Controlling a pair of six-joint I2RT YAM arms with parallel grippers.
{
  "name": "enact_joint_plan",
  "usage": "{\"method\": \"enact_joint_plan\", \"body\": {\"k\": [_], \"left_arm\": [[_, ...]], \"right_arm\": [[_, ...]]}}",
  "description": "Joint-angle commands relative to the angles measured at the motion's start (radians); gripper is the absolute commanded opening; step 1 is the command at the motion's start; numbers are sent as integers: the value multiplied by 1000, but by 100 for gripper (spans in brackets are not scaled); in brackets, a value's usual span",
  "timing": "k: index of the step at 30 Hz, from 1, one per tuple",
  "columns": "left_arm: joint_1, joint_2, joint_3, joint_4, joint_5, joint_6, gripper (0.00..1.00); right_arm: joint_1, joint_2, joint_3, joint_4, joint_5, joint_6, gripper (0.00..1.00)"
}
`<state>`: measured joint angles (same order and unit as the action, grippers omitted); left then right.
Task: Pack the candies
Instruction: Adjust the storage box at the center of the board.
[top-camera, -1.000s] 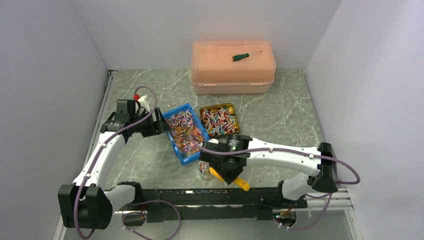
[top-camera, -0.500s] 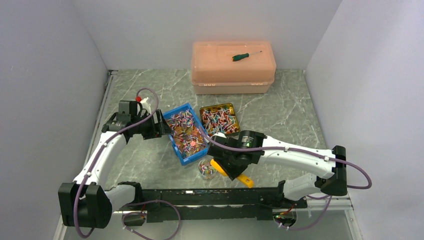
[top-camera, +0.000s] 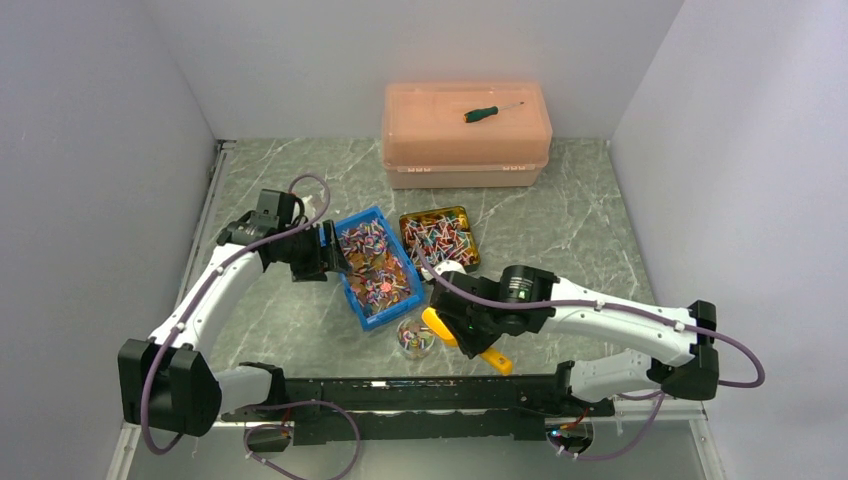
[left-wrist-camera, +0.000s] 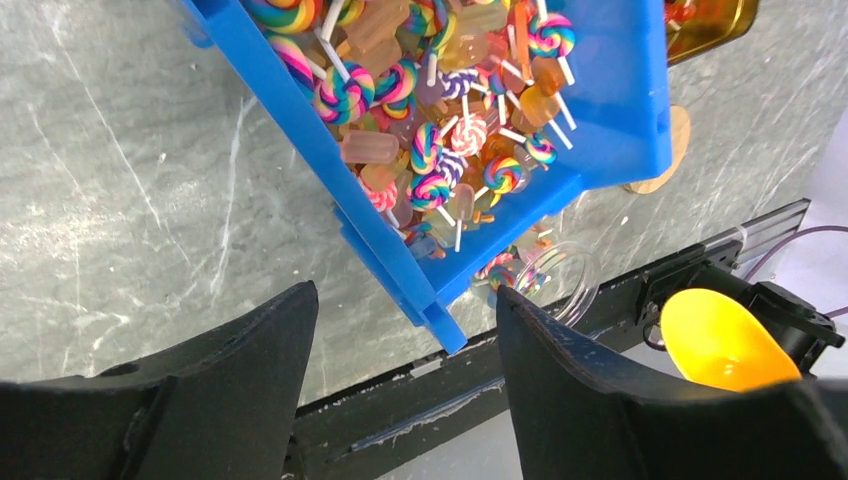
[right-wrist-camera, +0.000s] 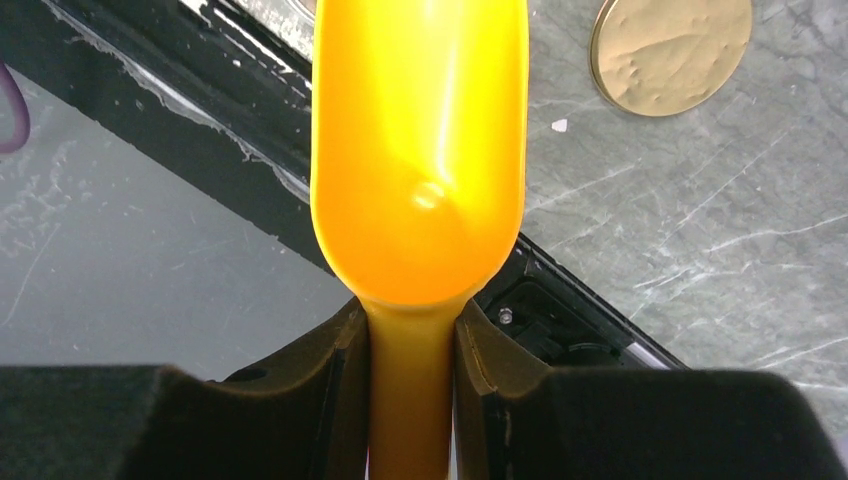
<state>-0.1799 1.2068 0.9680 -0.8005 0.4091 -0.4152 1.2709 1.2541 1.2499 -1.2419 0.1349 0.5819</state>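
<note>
Right gripper (right-wrist-camera: 410, 335) pinches our orange plastic scoop (right-wrist-camera: 420, 150) — left gripper (left-wrist-camera: 405, 293) gapes empty beside the blue plastic bin (left-wrist-camera: 620, 110) of candies (left-wrist-camera: 430, 160).

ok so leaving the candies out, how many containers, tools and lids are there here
containers: 4 (blue bin, gold tin, peach box, clear jar)
tools: 2 (orange scoop, screwdriver)
loose lids: 1 (gold lid)
total: 7
</note>
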Motion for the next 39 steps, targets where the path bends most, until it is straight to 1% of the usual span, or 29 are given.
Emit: {"method": "enact_joint_plan", "body": {"k": [1, 3, 9, 11, 14, 20, 32, 39], "left_arm": [[-46, 34, 55, -40, -63, -59, 69], [-64, 49, 67, -43, -76, -81, 66], [-116, 94, 103, -75, -111, -106, 61], [-122, 103, 104, -82, -125, -109, 60], [-124, 117, 108, -91, -131, -110, 56], [-125, 153, 131, -123, -151, -91, 52], [-125, 234, 178, -128, -156, -64, 34], [-122, 259, 209, -119, -165, -60, 20]], "right_arm": [[-4, -79, -31, 100, 53, 35, 0], [-4, -105, -53, 128, 64, 44, 0], [-4, -161, -128, 209, 66, 54, 0], [-4, -181, -146, 230, 68, 58, 0], [-4, -204, -168, 248, 66, 58, 0], [-4, -237, -185, 246, 79, 59, 0], [-4, -291, -212, 241, 111, 82, 0], [-4, -311, -213, 226, 131, 97, 0]]}}
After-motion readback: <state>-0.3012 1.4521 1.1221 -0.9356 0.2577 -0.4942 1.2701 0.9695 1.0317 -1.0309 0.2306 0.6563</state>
